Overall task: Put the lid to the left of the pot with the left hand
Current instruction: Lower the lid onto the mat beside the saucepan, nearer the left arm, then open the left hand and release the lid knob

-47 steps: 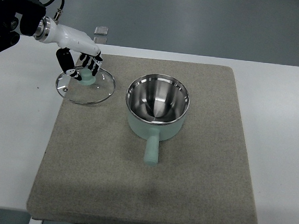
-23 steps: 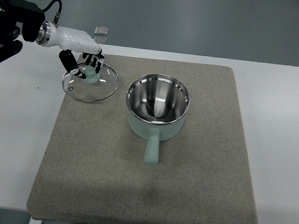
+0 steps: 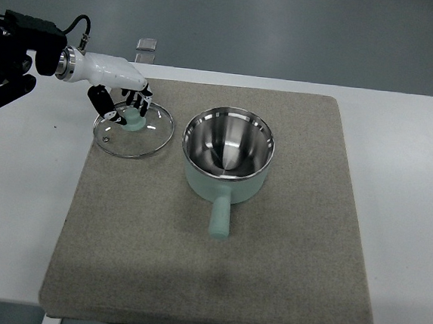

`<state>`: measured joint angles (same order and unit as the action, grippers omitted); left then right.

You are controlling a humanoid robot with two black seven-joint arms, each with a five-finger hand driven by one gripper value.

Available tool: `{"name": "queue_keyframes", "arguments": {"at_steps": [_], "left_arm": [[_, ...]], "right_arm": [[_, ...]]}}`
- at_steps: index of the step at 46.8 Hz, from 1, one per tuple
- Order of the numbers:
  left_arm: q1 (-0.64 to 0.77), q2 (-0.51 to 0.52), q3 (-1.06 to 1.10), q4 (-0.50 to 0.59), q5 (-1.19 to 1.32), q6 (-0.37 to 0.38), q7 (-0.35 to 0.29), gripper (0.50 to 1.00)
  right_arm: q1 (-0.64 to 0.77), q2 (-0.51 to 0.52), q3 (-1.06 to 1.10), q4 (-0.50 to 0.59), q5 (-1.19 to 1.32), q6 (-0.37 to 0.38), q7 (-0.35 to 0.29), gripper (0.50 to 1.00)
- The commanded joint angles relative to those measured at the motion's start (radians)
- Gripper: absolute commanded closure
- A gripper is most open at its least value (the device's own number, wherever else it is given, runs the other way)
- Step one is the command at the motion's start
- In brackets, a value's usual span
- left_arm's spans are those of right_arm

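A glass lid (image 3: 133, 130) with a steel rim and a pale green knob lies on the grey mat (image 3: 214, 275), just left of the pot (image 3: 227, 151). The pot is mint green with a shiny steel inside and a handle pointing toward the near edge. My left hand (image 3: 123, 101) comes in from the upper left, white with black fingers (image 3: 100, 100) curled around the lid's knob. Lid rim and pot rim are close, with a small gap between them. The right arm is out of view.
The mat covers most of a white table (image 3: 17, 190). A small metal block (image 3: 146, 44) sits at the table's far edge behind the lid. Black arm housing (image 3: 10, 45) fills the upper left corner.
The lid has moved right and slightly nearer, toward the pot, with my left hand on its knob; it now lies almost fully on the mat.
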<state>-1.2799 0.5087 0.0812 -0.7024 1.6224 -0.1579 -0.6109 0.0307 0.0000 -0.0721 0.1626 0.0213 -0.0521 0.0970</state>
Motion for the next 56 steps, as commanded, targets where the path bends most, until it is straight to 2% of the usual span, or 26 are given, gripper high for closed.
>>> {"name": "queue_keyframes", "arguments": {"at_steps": [1,9,14,15,16,18,19,24,27,28,44,48,56], "left_arm": [[0.004,-0.001,-0.001,0.0,-0.001,0.012,0.0,1.0],[0.004,-0.001,-0.001,-0.002,-0.001,0.063,0.0,1.0],[0.005,-0.001,-0.001,-0.003,-0.001,0.064,0.0,0.995],[0.005,0.001,-0.001,-0.005,-0.001,0.064,0.0,0.963],[0.005,0.001,-0.001,-0.009,-0.002,0.064,0.0,0.907],[0.005,0.001,-0.001,-0.011,-0.003,0.066,0.0,0.77],[0.005,0.001,-0.001,-0.011,-0.003,0.066,0.0,0.746],[0.007,0.001,0.002,-0.011,-0.001,0.066,0.0,0.72],[0.007,0.002,0.0,-0.011,-0.003,0.066,0.0,0.65],[0.007,0.002,0.0,-0.011,-0.003,0.066,0.0,0.641],[0.002,0.002,-0.006,0.009,-0.091,0.067,0.0,0.613],[-0.001,-0.002,-0.006,0.05,-0.174,0.078,0.0,0.583],[-0.003,-0.059,-0.003,0.185,-0.37,0.084,0.0,0.581]], "right_arm": [[0.0,0.0,0.0,0.0,0.0,0.0,0.0,0.579],[0.0,0.0,0.0,0.0,-0.001,0.0,0.0,0.577],[0.0,0.0,0.0,0.0,0.0,0.0,0.001,0.576],[0.0,0.0,0.0,0.0,0.0,0.0,0.0,0.576],[0.0,0.0,0.0,0.0,-0.001,0.0,0.0,0.576],[0.0,0.0,0.0,0.0,0.0,0.0,0.001,0.579],[0.0,0.0,0.0,0.0,0.0,0.0,0.0,0.577],[0.0,0.0,0.0,0.0,0.0,0.0,0.0,0.576],[0.0,0.0,0.0,0.0,0.0,0.0,0.001,0.577],[0.0,0.0,0.0,0.0,0.0,0.0,0.0,0.579],[0.0,0.0,0.0,0.0,0.0,0.0,0.0,0.579],[0.0,0.0,0.0,0.0,-0.001,0.0,0.0,0.577],[0.0,0.0,0.0,0.0,0.0,0.0,0.001,0.577]]}}
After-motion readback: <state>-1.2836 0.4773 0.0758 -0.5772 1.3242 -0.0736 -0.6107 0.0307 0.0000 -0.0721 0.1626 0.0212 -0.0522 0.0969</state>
